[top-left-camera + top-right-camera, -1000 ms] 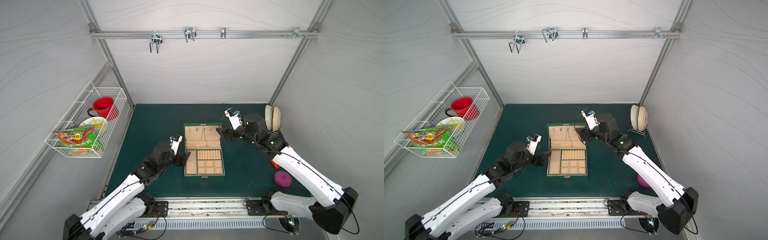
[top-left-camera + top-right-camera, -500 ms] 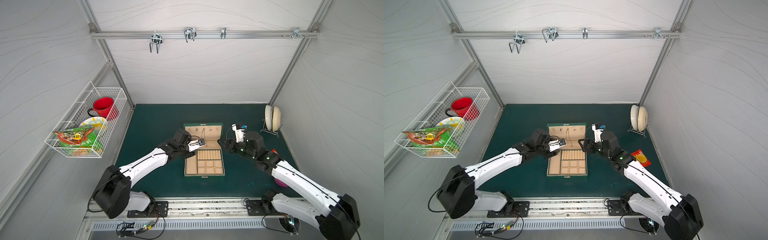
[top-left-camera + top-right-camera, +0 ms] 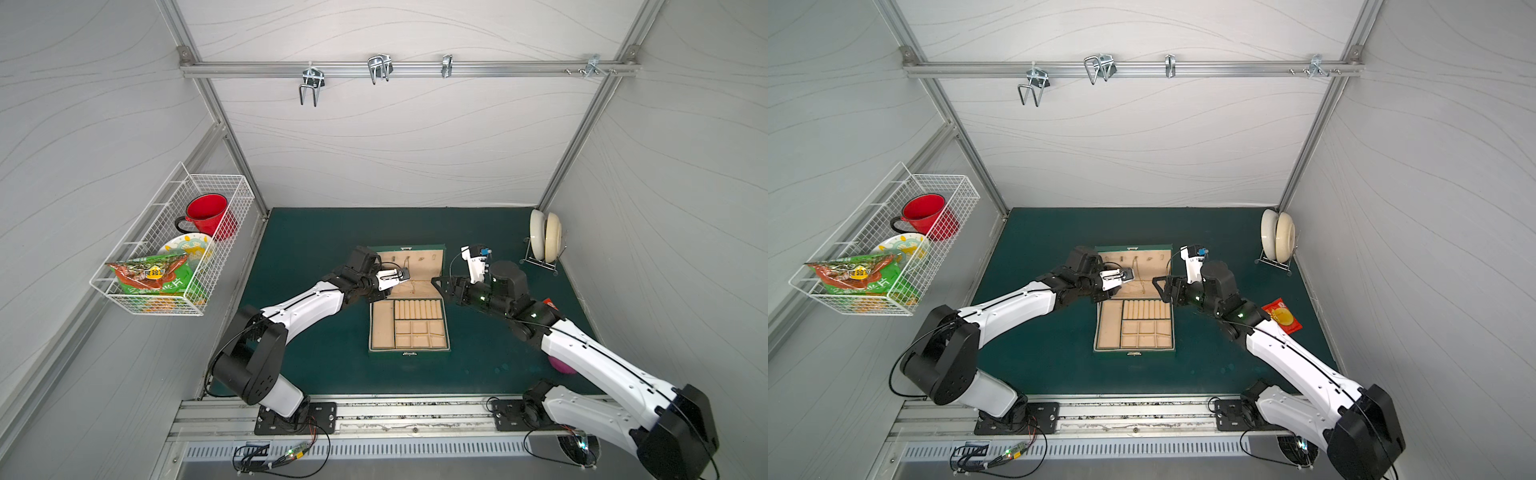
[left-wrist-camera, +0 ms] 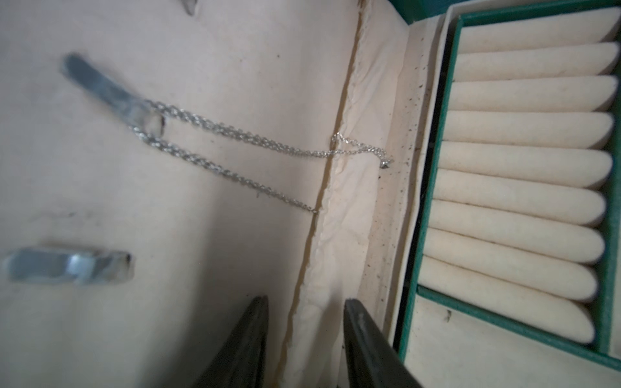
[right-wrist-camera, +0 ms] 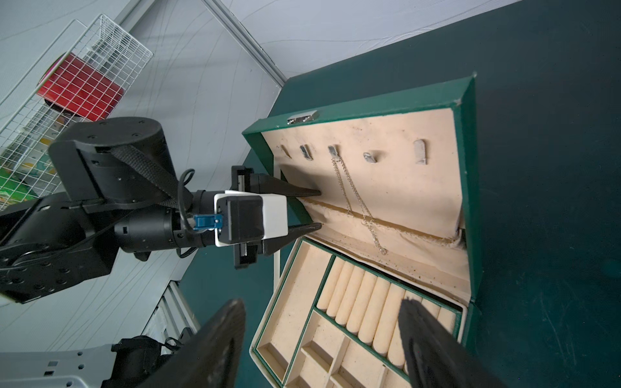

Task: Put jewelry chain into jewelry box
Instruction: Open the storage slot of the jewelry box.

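Thin silver jewelry chain [image 4: 242, 135] hung looped over a flat metal hook [image 4: 111, 90] on the beige fabric lid lining of the open green jewelry box [image 5: 468, 168]. Its tail draped over the wrinkled pocket. Left gripper [image 5: 320, 208] jaws were apart and empty by the lining; right gripper [image 5: 321, 302] jaws were wide apart and empty.

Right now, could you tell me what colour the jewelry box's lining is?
Beige; the jewelry box lining shows best in the right wrist view.
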Action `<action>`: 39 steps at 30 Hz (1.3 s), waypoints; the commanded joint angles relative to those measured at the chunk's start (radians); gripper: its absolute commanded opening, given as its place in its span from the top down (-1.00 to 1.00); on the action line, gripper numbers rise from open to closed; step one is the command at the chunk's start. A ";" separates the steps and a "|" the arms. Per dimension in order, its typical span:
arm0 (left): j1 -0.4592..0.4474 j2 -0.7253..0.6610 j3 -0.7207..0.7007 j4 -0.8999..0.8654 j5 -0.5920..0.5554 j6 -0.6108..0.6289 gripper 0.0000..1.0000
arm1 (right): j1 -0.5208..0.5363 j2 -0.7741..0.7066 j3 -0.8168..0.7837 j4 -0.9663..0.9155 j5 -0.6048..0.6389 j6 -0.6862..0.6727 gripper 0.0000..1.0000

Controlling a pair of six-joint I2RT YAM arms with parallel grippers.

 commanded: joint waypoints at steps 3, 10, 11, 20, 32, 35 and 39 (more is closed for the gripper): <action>0.016 0.027 0.009 0.054 0.027 -0.033 0.42 | -0.005 0.011 0.008 0.034 -0.001 0.028 -0.50; 0.015 -0.001 -0.045 0.121 0.014 -0.141 1.00 | -0.003 0.053 0.027 0.042 0.010 0.086 -0.46; 0.015 -0.010 -0.060 0.135 0.010 -0.166 1.00 | -0.003 0.063 0.029 0.045 0.012 0.101 -0.45; -0.009 -0.080 -0.175 0.239 0.047 -0.308 1.00 | 0.104 0.194 0.060 0.131 0.162 0.183 -0.11; -0.011 -0.051 -0.257 0.446 0.059 -0.337 1.00 | 0.228 0.468 0.166 0.264 0.330 0.203 0.31; -0.011 -0.058 -0.270 0.482 0.067 -0.340 1.00 | 0.251 0.523 0.188 0.271 0.390 0.202 0.34; -0.010 -0.060 -0.281 0.509 0.082 -0.335 1.00 | 0.259 0.574 0.193 0.306 0.459 0.219 0.36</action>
